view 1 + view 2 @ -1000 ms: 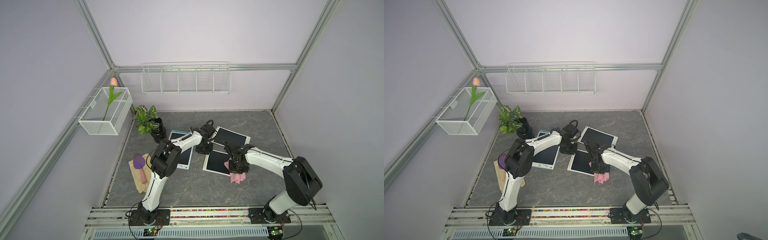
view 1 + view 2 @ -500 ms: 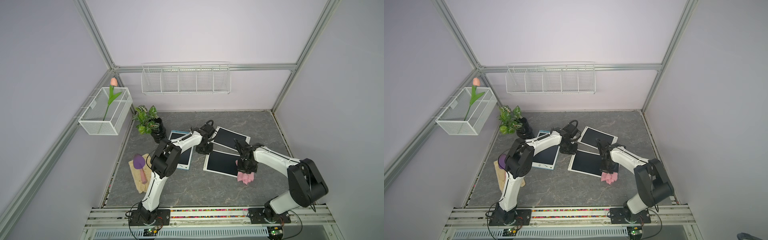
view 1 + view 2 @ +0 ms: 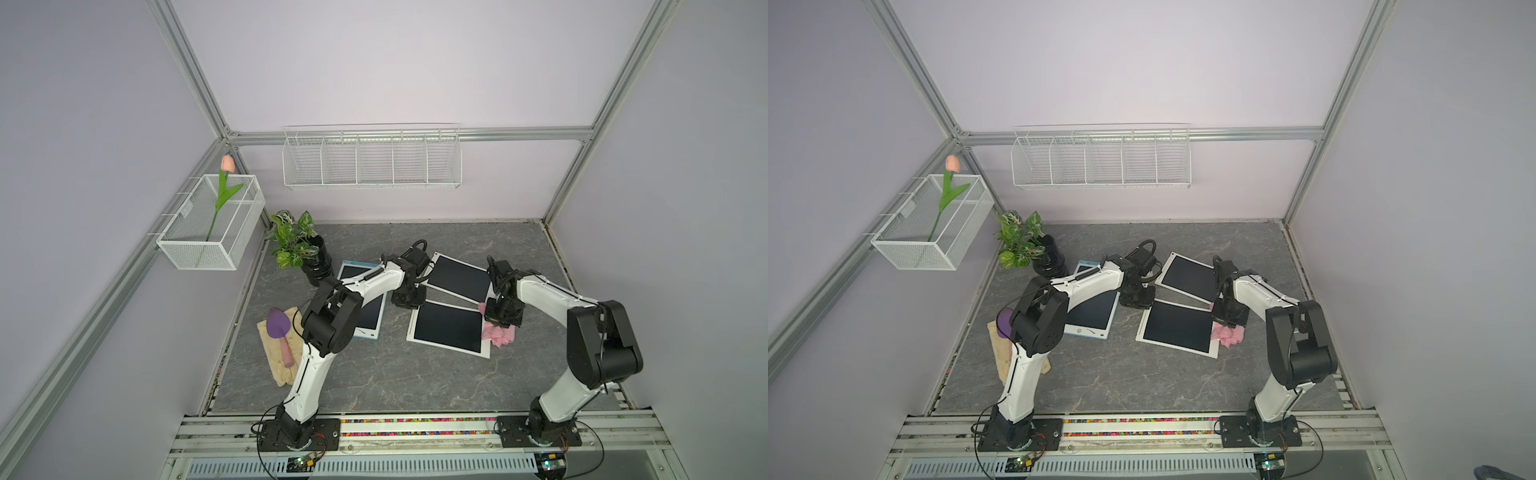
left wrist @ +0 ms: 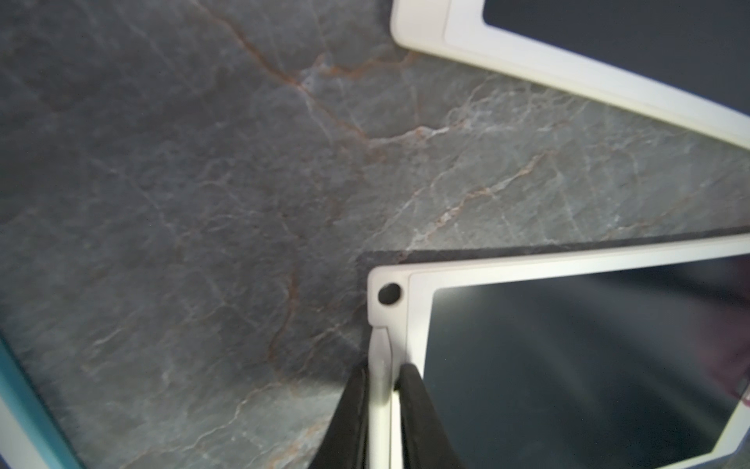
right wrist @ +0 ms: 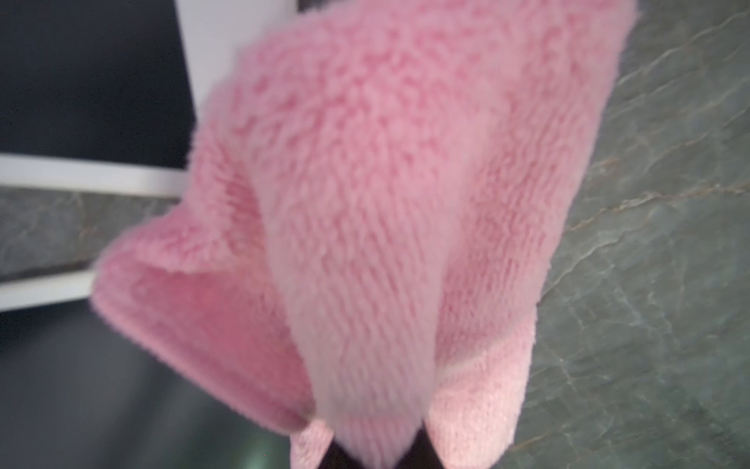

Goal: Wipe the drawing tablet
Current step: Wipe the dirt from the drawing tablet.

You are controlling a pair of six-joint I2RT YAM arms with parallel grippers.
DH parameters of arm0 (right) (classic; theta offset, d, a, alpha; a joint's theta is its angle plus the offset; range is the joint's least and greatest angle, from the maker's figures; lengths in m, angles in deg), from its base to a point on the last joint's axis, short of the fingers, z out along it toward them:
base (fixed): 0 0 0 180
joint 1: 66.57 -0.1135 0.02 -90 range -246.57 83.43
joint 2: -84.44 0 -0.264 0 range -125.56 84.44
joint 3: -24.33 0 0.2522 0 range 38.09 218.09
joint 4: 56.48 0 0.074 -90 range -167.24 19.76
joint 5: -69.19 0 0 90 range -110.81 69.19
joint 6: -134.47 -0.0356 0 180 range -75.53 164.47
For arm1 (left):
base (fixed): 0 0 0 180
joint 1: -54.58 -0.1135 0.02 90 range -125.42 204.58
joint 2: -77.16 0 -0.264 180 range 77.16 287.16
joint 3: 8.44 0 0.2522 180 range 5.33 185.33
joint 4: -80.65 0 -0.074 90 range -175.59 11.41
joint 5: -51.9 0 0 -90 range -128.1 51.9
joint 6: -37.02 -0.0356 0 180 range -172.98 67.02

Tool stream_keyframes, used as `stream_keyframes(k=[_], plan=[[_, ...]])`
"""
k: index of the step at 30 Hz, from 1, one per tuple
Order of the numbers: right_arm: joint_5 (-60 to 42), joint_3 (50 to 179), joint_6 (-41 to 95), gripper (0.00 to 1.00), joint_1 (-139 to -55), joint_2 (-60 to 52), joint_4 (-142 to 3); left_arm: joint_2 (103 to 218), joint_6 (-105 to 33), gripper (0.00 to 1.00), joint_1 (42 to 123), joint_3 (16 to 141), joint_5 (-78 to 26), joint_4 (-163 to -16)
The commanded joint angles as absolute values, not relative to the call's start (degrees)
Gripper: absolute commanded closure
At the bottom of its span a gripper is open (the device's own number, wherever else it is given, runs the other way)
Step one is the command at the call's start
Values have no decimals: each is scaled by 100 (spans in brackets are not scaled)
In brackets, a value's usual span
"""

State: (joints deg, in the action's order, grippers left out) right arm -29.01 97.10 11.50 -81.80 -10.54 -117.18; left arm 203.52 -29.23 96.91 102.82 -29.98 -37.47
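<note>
The drawing tablet (image 3: 451, 328) (image 3: 1177, 326), white-framed with a dark screen, lies flat in the middle of the table. My left gripper (image 3: 409, 300) (image 3: 1136, 300) is shut on the tablet's far-left rim; in the left wrist view its black fingers (image 4: 414, 406) pinch the white rim strip (image 4: 381, 377). My right gripper (image 3: 503, 318) (image 3: 1228, 320) is shut on a pink cloth (image 3: 498, 334) (image 3: 1227, 336) that rests at the tablet's right edge, mostly on the table. The cloth (image 5: 385, 203) fills the right wrist view and hides the fingertips.
A second white tablet (image 3: 459, 277) lies just behind, across a narrow gap, and a teal-framed one (image 3: 365, 307) lies under the left arm. A potted plant (image 3: 297, 245) stands at the back left. A purple trowel (image 3: 278, 332) lies on beige gloves. Wire baskets (image 3: 372, 160) hang on the walls.
My right gripper has dragged the pink cloth rightward across the tablet's screen to its right edge. The left gripper has stayed on the rim.
</note>
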Motion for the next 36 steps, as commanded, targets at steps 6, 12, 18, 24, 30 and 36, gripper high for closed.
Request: stream_keyframes(k=[6, 12, 18, 24, 30, 36], plan=[[-2836, 9135, 250, 93, -9837, -382, -11953, 21119, -2951, 82, 9615, 9991, -3432, -3270], [-2788, 8570, 553, 93, -8978, -186, -11910, 21095, -2971, 82, 9615, 9972, -3467, -3259], [-2842, 8118, 1036, 93, -7932, 462, -12031, 21066, -2966, 82, 9606, 9972, -3449, -3271], [-3040, 9345, 453, 93, -9181, 13, -12241, 21073, -2982, 82, 9606, 10063, -3423, -3239], [-2766, 9920, 332, 93, -9772, -1010, -11885, 21084, -2952, 82, 9606, 10104, -3421, -3215], [-2709, 9142, 398, 93, -9284, -884, -11565, 21093, -2951, 82, 9606, 10034, -3452, -3241]])
